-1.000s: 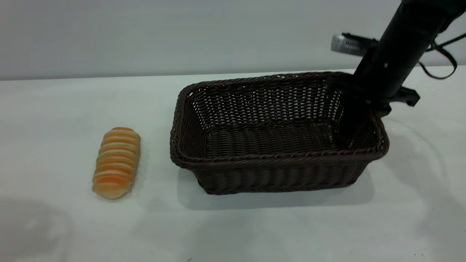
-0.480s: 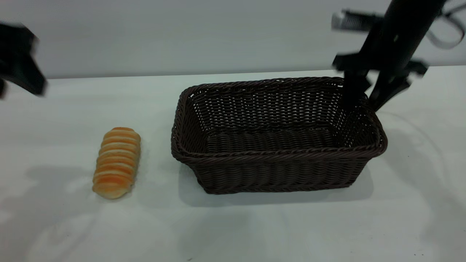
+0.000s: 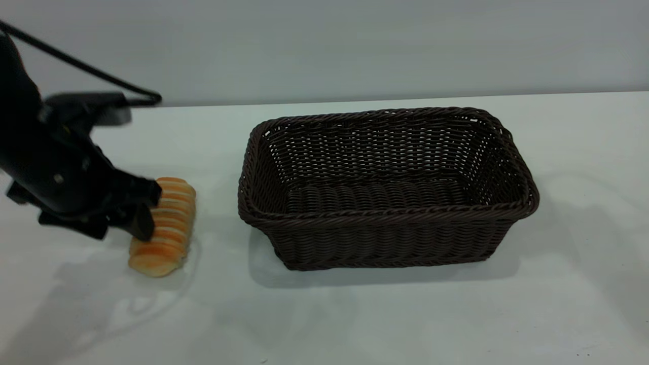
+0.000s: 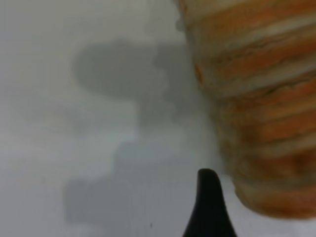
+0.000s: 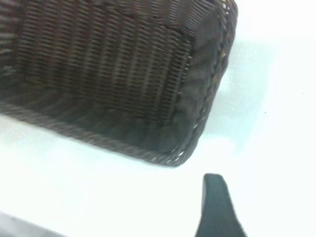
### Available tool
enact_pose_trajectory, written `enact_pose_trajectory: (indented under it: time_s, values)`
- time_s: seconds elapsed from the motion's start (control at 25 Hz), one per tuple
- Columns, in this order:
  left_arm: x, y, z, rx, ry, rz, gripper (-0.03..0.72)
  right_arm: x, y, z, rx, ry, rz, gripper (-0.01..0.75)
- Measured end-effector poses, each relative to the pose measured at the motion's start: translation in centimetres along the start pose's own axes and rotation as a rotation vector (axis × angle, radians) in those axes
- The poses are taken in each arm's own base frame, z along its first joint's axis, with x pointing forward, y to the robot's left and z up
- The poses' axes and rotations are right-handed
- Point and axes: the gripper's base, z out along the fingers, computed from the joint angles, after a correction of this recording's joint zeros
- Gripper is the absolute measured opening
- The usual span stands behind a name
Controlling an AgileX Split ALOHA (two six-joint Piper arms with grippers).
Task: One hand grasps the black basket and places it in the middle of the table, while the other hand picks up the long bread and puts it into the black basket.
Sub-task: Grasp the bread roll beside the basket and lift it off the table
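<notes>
The black basket [image 3: 385, 215] stands upright on the table [image 3: 355, 319], a little right of centre, with nothing in it. The long bread [image 3: 171, 223] lies on the table to its left. My left gripper [image 3: 124, 225] is low at the bread's left side, open, with one finger [image 3: 144, 218] in front of the loaf. In the left wrist view that finger [image 4: 208, 207] stands just beside the bread [image 4: 256, 98]. My right gripper is out of the exterior view. Its wrist view shows one finger [image 5: 217, 207] above the table, apart from the basket's corner [image 5: 205, 108].
A plain grey wall runs behind the table's far edge. The left arm's cable [image 3: 81, 66] hangs over the back left. Bare tabletop lies in front of the basket and to its right.
The right gripper let go of the basket's right rim, rose and left the exterior view. The left arm came in from the left and dropped beside the bread. Basket and bread stayed put.
</notes>
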Motion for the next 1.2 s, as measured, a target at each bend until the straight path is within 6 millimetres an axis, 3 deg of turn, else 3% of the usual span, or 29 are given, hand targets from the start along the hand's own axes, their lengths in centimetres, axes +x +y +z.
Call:
enact_pose_trajectory:
  time_s: [0.12,0.24,0.4,0.52,0.68,0.76,0.88,1.2]
  values:
    - [0.2,0.1,1.5,-0.008,-0.009,-0.024,0.579,1.5,1.3,-4.4,-0.025,-0.090,-0.008,0.491]
    - [0.4,0.2,2.4,-0.013,-0.015,-0.046,0.579,4.0,2.3,-6.8,-0.046,-0.128,-0.012,0.474]
    - [0.2,0.2,2.8,-0.014,-0.016,-0.058,0.563,8.0,3.3,-8.6,-0.047,-0.137,-0.016,0.465]
    - [-0.1,0.1,2.8,-0.012,-0.028,-0.057,0.448,11.0,3.8,-9.1,-0.048,-0.133,-0.015,0.465]
    - [-0.5,0.1,2.7,-0.013,-0.050,-0.058,0.159,14.8,4.4,-9.3,-0.043,-0.131,-0.012,0.462]
    - [-0.5,0.1,2.7,-0.013,-0.051,-0.058,0.072,16.7,4.5,-9.4,-0.027,-0.131,-0.015,0.462]
    - [-0.6,0.1,2.4,-0.011,-0.055,-0.053,0.050,19.6,4.6,-9.4,0.019,-0.139,-0.012,0.461]
    - [-2.2,-0.3,-1.9,0.006,-0.115,0.003,0.041,26.2,4.2,-8.1,0.143,-0.149,0.051,0.461]
